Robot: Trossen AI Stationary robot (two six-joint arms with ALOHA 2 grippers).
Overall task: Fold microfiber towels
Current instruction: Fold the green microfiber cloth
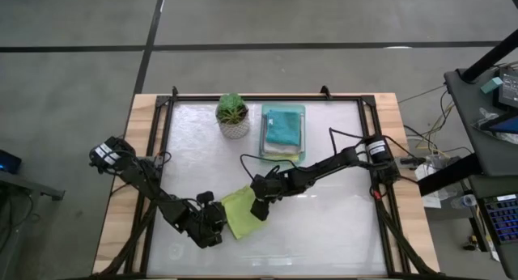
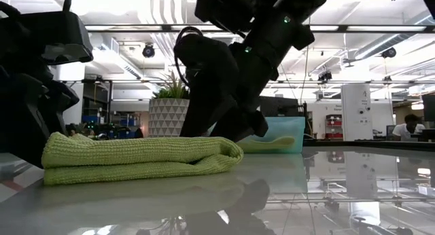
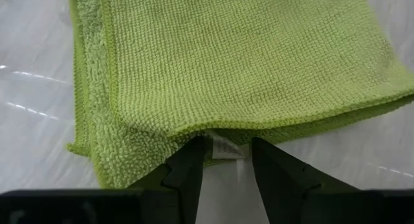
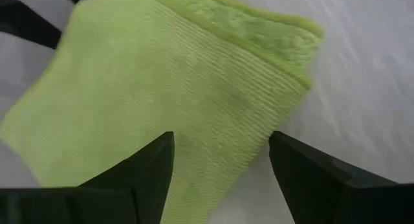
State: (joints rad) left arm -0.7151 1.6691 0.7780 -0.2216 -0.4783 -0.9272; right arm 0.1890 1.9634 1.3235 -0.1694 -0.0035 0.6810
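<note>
Two arms meet at a folded lime towel [image 1: 240, 212] on the table [image 1: 324, 231], about 7 o'clock from centre.
Tray [image 1: 283, 131] at 12 o'clock holds a teal towel [image 1: 282, 126] on a stack; plant [image 1: 233, 115] just at its 9 o'clock. Right gripper [image 1: 261, 209] sits at the lime towel's 3 o'clock edge, fingers [image 4: 149, 175] spread wide, gripping nothing. Left gripper [image 3: 225, 160] at the towel's 8 o'clock edge, fingers partly apart, straddling the white tag [image 3: 224, 146].
</note>
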